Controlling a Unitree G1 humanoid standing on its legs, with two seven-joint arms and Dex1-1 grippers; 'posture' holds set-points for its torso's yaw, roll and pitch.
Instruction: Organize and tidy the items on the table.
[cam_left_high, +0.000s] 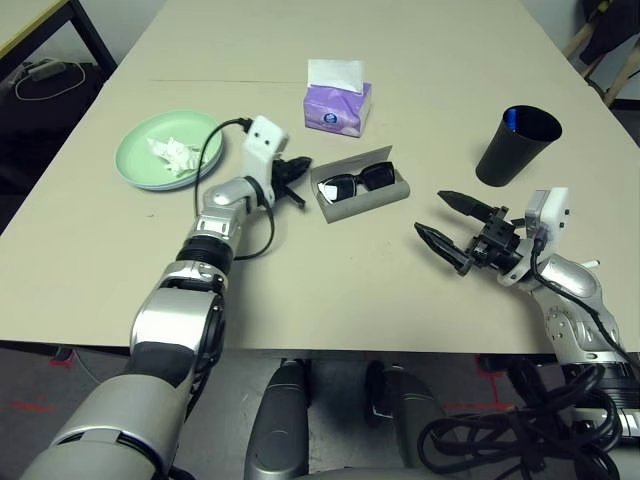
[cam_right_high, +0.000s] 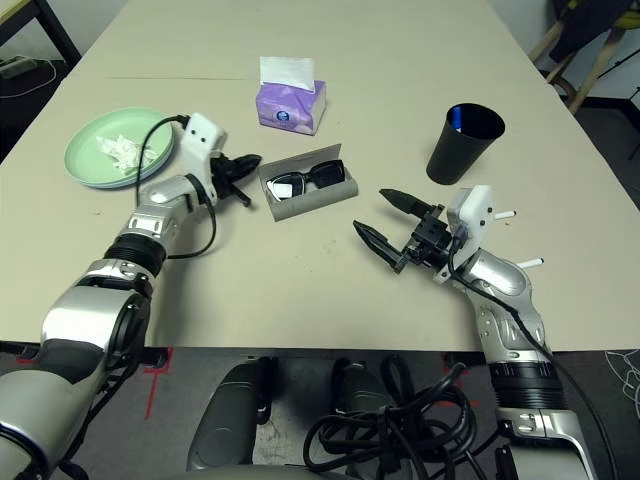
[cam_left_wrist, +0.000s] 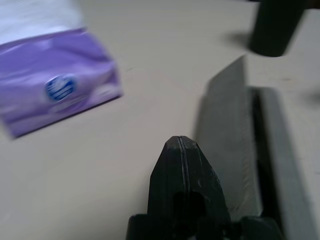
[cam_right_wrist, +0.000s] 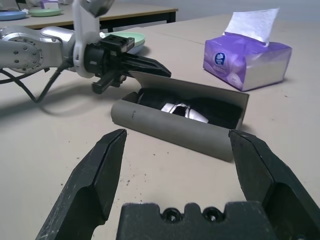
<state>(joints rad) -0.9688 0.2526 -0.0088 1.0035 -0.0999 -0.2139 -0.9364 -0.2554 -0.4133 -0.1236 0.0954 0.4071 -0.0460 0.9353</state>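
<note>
Black sunglasses (cam_left_high: 355, 182) lie inside the grey glasses case (cam_left_high: 375, 199), whose lid (cam_right_wrist: 200, 87) stands open at mid table. My left gripper (cam_left_high: 297, 172) is shut with nothing between its fingers, its tip at the case's left end beside the lid. My right gripper (cam_left_high: 430, 212) hovers open just right of the case, pointing at it, jaws wide and empty. A crumpled white tissue (cam_left_high: 175, 153) rests on the light-green plate (cam_left_high: 145, 125) at the left. The black cup (cam_left_high: 517, 147) stands upright at the right. Two thin white sticks (cam_right_high: 505, 214) lie by my right wrist.
A purple tissue box (cam_left_high: 338, 105) stands behind the case. The beige table (cam_left_high: 330, 290) has open surface in front of the case and at the far end. A black-legged side table (cam_left_high: 40, 25) and cables sit off the far left corner.
</note>
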